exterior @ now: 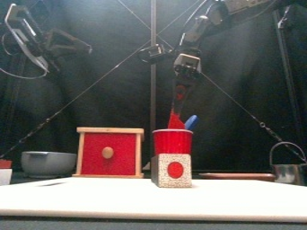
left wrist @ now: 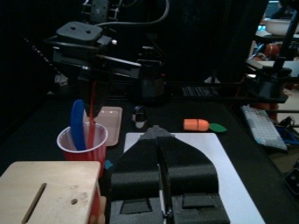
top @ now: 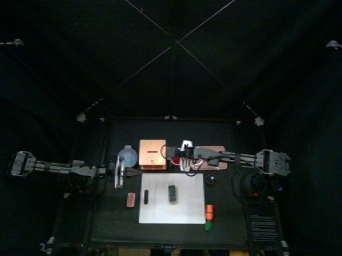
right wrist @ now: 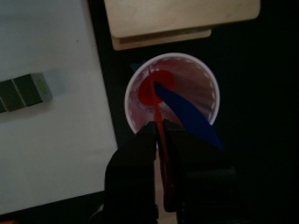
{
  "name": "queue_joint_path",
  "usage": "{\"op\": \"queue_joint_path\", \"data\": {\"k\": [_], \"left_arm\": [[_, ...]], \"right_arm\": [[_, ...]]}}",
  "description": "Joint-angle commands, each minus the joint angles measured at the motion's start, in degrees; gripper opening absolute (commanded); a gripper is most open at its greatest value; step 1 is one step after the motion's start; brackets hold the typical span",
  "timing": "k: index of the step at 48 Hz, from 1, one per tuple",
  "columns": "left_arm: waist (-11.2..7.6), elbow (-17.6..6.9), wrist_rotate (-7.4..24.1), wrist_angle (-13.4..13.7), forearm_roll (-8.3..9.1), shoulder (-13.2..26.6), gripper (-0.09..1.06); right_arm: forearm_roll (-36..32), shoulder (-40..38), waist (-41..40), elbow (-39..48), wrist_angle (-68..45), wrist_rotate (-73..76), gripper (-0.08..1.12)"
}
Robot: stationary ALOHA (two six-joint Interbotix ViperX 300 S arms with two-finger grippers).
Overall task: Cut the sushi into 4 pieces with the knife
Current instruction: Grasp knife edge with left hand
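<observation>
A: Where is the sushi roll (top: 171,192)?

B: In the middle of the white cutting board (top: 191,184), its dark blocks lying together in one row. Nothing touches it.

A: And the right tool (right wrist: 163,138)?

B: At about twelve o'clock from the roll, above the red cup (exterior: 173,142). It is pinching the red knife (right wrist: 166,171) by the handle. The blade points down, with its tip inside the cup.

A: Anything else in that cup?

B: The blue knife (exterior: 191,121) leans against the rim, free of the tool.

A: The left tool (left wrist: 159,138)?

B: Pressed together and holding nothing. It hangs at roughly ten o'clock from the roll, near the wooden box (exterior: 109,153). The box stands just beside the cup, at the cup's nine o'clock.

A: Anything else on the tabletop?

B: A small orange toy (top: 211,211), off the board at about four o'clock from the roll.
</observation>
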Motion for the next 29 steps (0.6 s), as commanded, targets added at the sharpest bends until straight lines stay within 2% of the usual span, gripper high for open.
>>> {"op": "queue_joint_path", "data": {"k": [1, 7, 13, 25, 29], "left_arm": [[0.44, -0.79, 0.09, -0.70, 0.00, 0.09, 0.02], [0.70, -0.79, 0.09, -1.23, -0.09, 0.09, 0.03], [1.32, -0.79, 0.00, -1.93, -1.14, 0.09, 0.12], [1.41, -1.49, -0.18, -2.02, -5.62, 0.35, 0.43], [1.05, -2.20, -0.09, -2.02, -6.50, 1.14, 0.56]], "right_arm": [[0.26, -6.24, -0.62, -1.76, 0.00, 0.00, 0.06], [0.97, -11.78, -0.62, -0.88, -0.53, 0.62, 0.06], [2.64, -18.63, -0.26, 2.90, -4.66, 1.49, 0.06], [12.83, -31.20, -0.09, 19.07, -26.10, 1.23, 0.06], [15.12, -34.37, 0.09, 25.14, -34.01, 0.79, 0.06]]}}
